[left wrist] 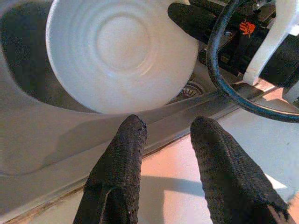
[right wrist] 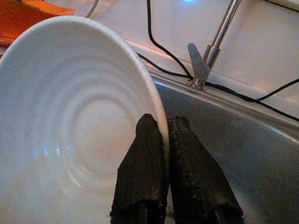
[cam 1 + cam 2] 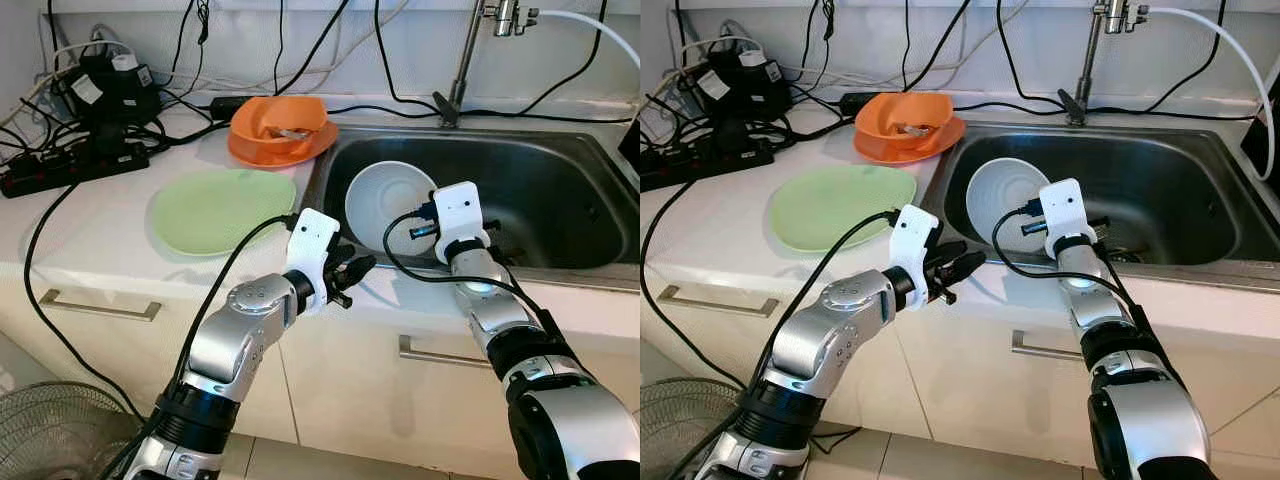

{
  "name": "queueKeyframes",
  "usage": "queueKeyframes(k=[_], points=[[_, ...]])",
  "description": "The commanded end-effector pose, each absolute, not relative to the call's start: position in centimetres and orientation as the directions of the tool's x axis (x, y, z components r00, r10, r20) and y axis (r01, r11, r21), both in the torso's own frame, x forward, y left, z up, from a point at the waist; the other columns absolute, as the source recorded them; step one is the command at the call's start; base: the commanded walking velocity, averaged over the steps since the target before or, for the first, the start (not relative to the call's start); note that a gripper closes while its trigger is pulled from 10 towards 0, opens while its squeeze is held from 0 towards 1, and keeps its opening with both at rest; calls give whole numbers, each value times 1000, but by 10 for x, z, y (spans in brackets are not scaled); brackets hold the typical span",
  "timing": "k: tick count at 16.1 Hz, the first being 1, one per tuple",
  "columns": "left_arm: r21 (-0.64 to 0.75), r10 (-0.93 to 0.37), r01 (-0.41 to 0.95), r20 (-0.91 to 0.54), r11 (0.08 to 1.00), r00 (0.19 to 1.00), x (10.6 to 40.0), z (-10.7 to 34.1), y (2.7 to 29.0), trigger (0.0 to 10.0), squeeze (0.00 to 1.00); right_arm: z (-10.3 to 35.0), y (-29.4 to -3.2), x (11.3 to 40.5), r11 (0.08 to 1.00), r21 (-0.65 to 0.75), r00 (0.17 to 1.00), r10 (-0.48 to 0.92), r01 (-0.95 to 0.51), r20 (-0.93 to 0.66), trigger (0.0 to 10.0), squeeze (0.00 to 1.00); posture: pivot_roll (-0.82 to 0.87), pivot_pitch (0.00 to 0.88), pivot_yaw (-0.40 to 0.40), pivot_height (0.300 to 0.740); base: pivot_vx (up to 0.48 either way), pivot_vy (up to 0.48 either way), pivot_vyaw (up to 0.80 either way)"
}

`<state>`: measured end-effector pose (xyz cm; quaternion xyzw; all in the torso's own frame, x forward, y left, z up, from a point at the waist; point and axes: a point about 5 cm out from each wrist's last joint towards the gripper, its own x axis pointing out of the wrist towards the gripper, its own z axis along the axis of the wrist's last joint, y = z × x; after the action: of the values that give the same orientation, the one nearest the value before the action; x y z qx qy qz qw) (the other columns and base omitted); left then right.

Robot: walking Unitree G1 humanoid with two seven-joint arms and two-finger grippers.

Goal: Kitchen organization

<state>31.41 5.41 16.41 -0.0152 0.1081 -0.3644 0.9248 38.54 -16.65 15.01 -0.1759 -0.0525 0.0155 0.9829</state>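
white ribbed bowl stands tilted on edge inside the steel sink, its open face turned toward the near left. right gripper is pinched on the bowl's right rim: in the right wrist view one finger lies inside the wall, the other outside, rim between them. so the bowl is already in hand; it sits left of and just past the right wrist, near the sink's left wall.

left gripper hovers over the near counter edge, just left of the sink's near-left corner, fingers parted and empty, aimed across the sink lip at the bowl. nothing touches them. bowl lies far-right of this gripper, apart, with the sink rim between.

relation that matters: the bowl's flat plane stands steep, leaning against the left side of the basin, and the right arm holds it from the right side. judged from this, the likely move is a lift up and left, out over the sink's left wall toward the counter, where a green plate lies flat and an orange bowl sits farther back. right arm is the working one; left is nearer the landing spot and may be staged to receive or steady.

risk, as a guess: a rim pinch on a tilted bowl may let it swing or slip as it clears the lip.

cables crowd the far-left counter; faucet stands at the sink's far edge.
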Motion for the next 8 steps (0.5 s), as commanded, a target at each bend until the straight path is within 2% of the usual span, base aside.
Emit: queueKeyframes(k=[1,8], points=[[-100,-666,663,-216,742,714,315,157,57,10000,0,162,-162,389,940,-340,986,65,-10,150,10000,0,98,20,76,740,0,0,0],[-87,-651,649,-214,756,728,316,149,57,10000,0,156,-160,387,944,-331,988,68,-19,136,10000,0,99,21,74,740,0,0,0]])
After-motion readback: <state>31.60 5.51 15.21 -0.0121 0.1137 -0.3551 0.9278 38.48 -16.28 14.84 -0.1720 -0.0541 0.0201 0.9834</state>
